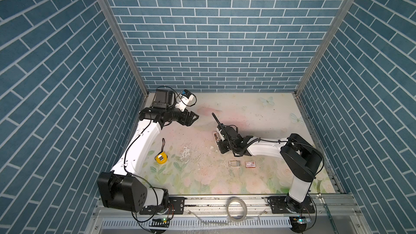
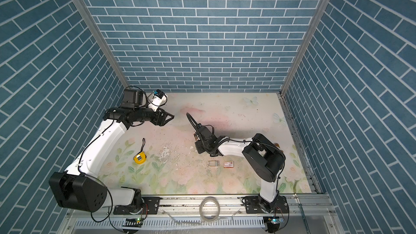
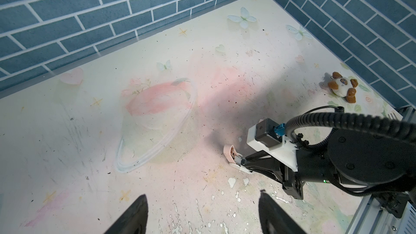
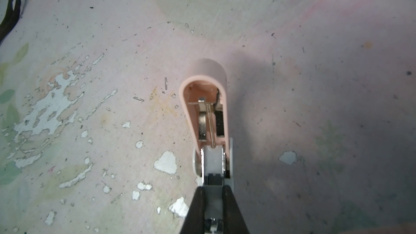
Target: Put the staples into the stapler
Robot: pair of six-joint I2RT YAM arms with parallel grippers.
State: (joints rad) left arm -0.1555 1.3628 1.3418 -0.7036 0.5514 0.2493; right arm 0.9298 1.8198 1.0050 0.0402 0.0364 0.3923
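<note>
1. Broadly, the table (image 1: 247, 113) is seen in both top views, its floral print scuffed and flaked near the middle.
2. The left arm is stretched over the far left of the table. Its gripper (image 1: 191, 118) is spread wide, nothing is held between the fingers (image 3: 135, 214), and it is found well apart from the stapler.
3. The right arm is stretched toward the middle. Its gripper (image 4: 212, 191) is closed narrowly on the stapler (image 4: 206, 109), which is pinched at its grey metal channel.
4. The stapler's pink lid is swung open, and a spring and rod are exposed inside.
5. A yellow tape measure (image 1: 161, 159) is laid left of centre, beside the left arm.
6. A red-and-white box (image 1: 250, 164) is set toward the front, just beside the staples.
7. The staples (image 1: 234, 163) are laid flat on the table as a grey block, near the right arm and outside the stapler.
8. Two stray staples (image 4: 138, 99) are scattered beside the lid.
</note>
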